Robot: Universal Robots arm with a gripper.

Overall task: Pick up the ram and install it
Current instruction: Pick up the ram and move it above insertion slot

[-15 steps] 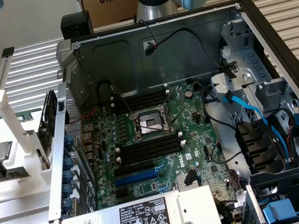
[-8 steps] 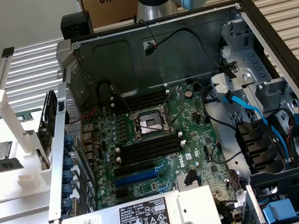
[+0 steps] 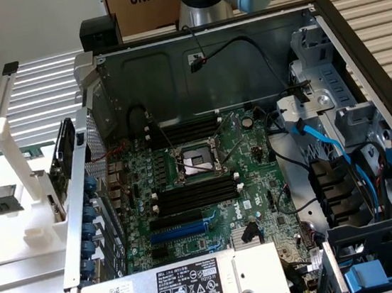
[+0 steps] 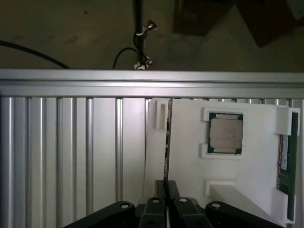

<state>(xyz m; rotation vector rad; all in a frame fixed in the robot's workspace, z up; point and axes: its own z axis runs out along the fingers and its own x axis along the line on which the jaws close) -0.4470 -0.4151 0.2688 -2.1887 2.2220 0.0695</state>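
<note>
Pick step: gripper (image 4: 167,186) nearly shut, pinching ram (image 4: 167,142) edge-on at white tray (image 4: 185,156) edge by ribbed table (image 4: 71,156); lifted clear? can't tell; nxt move needs straight upright lift

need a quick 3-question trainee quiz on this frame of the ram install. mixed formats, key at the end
1. True or false: the processor chip is held in the gripper.
2. What is the gripper shut on? A) the ram, seen edge-on B) a cable C) a screw
3. Fill in: on the motherboard, the long expansion slot beside the black memory slots is coloured ____.

Key:
1. False. It lies in a pocket of the white tray.
2. A.
3. Blue.
</note>
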